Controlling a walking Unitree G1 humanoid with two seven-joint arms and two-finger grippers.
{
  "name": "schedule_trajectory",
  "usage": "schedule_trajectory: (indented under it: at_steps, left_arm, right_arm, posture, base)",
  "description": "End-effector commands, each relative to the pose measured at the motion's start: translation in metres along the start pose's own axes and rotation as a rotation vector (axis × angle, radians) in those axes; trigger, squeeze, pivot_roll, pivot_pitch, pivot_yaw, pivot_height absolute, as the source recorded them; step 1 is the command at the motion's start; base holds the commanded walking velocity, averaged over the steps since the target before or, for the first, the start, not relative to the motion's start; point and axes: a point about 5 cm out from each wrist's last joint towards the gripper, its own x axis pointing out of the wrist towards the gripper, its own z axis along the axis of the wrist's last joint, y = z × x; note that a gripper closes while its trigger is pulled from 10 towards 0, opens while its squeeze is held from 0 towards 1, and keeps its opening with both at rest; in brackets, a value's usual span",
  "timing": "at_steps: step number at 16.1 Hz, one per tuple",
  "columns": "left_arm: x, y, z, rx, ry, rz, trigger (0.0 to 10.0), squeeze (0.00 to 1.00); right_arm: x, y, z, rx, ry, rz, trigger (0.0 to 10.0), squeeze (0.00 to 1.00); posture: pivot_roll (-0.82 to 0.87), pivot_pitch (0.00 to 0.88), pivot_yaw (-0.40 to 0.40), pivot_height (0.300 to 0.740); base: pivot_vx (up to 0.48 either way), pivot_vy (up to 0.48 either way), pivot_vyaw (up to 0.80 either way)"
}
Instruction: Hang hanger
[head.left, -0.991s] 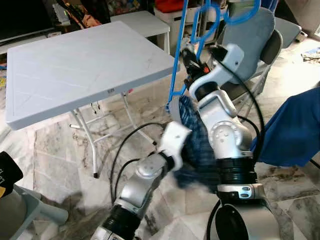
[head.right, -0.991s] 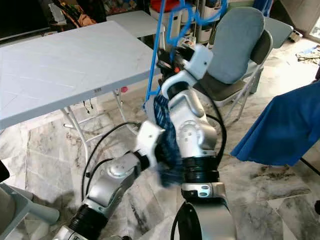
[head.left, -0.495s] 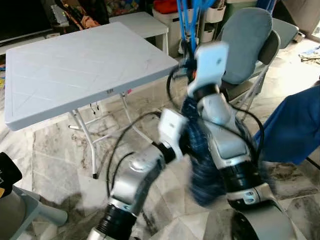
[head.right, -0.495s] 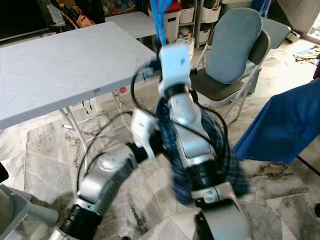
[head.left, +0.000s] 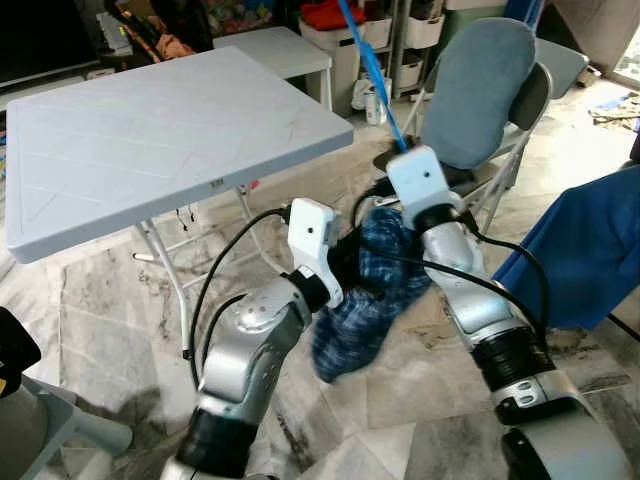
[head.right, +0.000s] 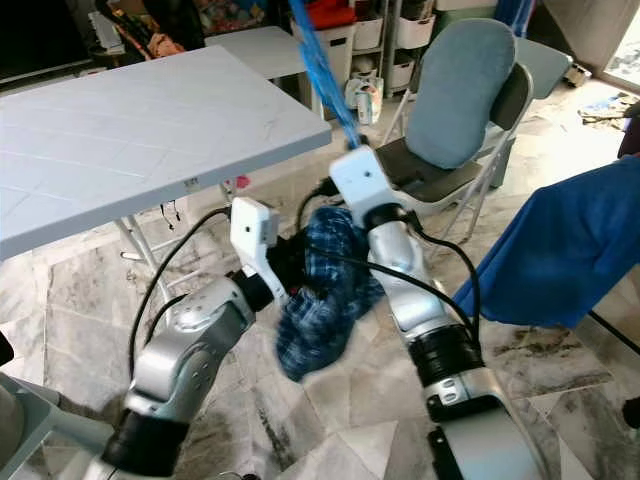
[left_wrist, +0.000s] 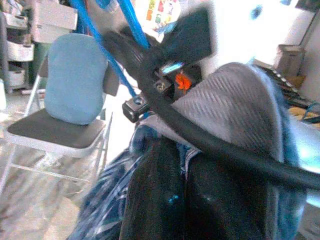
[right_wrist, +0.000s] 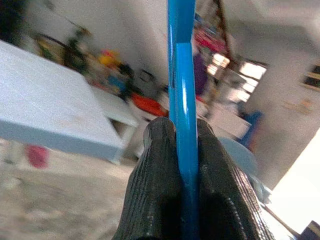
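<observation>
A blue plastic hanger (head.left: 372, 72) slants up and away from my right gripper (right_wrist: 181, 131), which is shut on one of its bars (right_wrist: 180, 75). From the hanger's lower end, a blue plaid shirt (head.left: 368, 292) droops in a bunch between my two arms, above the marble floor. My left gripper (left_wrist: 184, 152) is pushed into the shirt from the left, its fingers (left_wrist: 150, 200) pressed together with plaid cloth pinched between them. A black cable (left_wrist: 200, 140) crosses the left wrist view. The hanger's hook is out of frame at the top.
A white folding table (head.left: 150, 130) stands to the left and a folding chair with a blue-grey cushion (head.left: 482, 85) just behind the arms. A blue cloth (head.left: 590, 245) hangs at the right. Storage bins (head.left: 335, 15) line the back. A grey seat (head.left: 45, 435) is at lower left.
My right arm has dropped and drawn back, tipping the hanger from upright to slanted. The shirt came down with it, and my left gripper moved up into the cloth.
</observation>
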Motion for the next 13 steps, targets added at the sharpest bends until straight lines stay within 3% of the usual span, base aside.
schedule_trajectory:
  at_steps: [1, 3, 4, 6, 8, 9, 10, 11, 12, 13]
  left_arm:
    - [-0.007, 0.002, 0.005, -0.004, -0.009, 0.0, 0.0, 0.0]
    - [-0.026, 0.015, 0.01, -0.019, -0.022, 0.093, 0.0, 0.0]
    - [-0.034, 0.025, 0.012, -0.023, -0.039, 0.168, 0.0, 0.0]
    - [-0.057, 0.061, 0.021, 0.052, -0.1, 0.474, 0.0, 0.0]
    - [-0.073, 0.078, 0.019, 0.097, -0.083, 0.622, 0.0, 0.0]
    - [-0.081, 0.084, 0.012, 0.156, -0.017, 0.672, 0.0, 0.0]
    - [-0.088, 0.089, 0.003, 0.23, 0.056, 0.741, 0.0, 0.0]
    - [-0.09, 0.09, -0.003, 0.238, 0.086, 0.759, 0.0, 0.0]
    - [-0.09, 0.091, -0.007, 0.264, 0.109, 0.783, 0.0, 0.0]
    - [-0.088, 0.09, -0.007, 0.258, 0.096, 0.779, 0.0, 0.0]
  right_arm:
    - [0.005, -0.017, -0.004, -0.027, 0.033, -0.094, 10.0, 0.0]
    - [0.007, -0.028, -0.012, -0.123, 0.047, -0.178, 10.0, 0.0]
    - [0.007, -0.029, -0.019, -0.098, 0.096, -0.202, 10.0, 0.0]
    - [0.005, -0.029, -0.032, -0.065, 0.18, -0.214, 10.0, 0.0]
    - [0.004, -0.027, -0.039, -0.029, 0.226, -0.209, 10.0, 0.0]
    - [0.002, -0.027, -0.045, 0.098, 0.283, -0.244, 10.0, 0.0]
    - [-0.002, -0.023, -0.06, 0.335, 0.426, -0.283, 10.0, 0.0]
    - [-0.008, -0.016, -0.072, 0.549, 0.551, -0.306, 10.0, 0.0]
    - [-0.011, -0.011, -0.077, 0.649, 0.586, -0.291, 10.0, 0.0]
    - [-0.009, -0.01, -0.073, 0.646, 0.544, -0.266, 10.0, 0.0]
  posture:
    - [-0.09, 0.013, 0.021, 0.74]
    - [-0.09, 0.014, 0.019, 0.74]
    - [-0.08, 0.015, 0.017, 0.74]
    - [-0.08, 0.015, 0.013, 0.74]
    - [-0.08, 0.014, 0.009, 0.74]
    - [-0.08, 0.014, 0.008, 0.74]
    - [-0.08, 0.014, 0.007, 0.74]
    - [-0.09, 0.015, 0.006, 0.74]
    - [-0.08, 0.016, 0.003, 0.74]
    - [-0.08, 0.017, 0.003, 0.74]
  base:
    - [0.0, 0.0, 0.0]
    - [0.0, 0.0, 0.0]
    - [0.0, 0.0, 0.0]
    - [0.0, 0.0, 0.0]
    - [0.0, 0.0, 0.0]
    - [0.0, 0.0, 0.0]
    - [0.0, 0.0, 0.0]
    - [0.0, 0.0, 0.0]
    - [0.0, 0.0, 0.0]
    - [0.0, 0.0, 0.0]
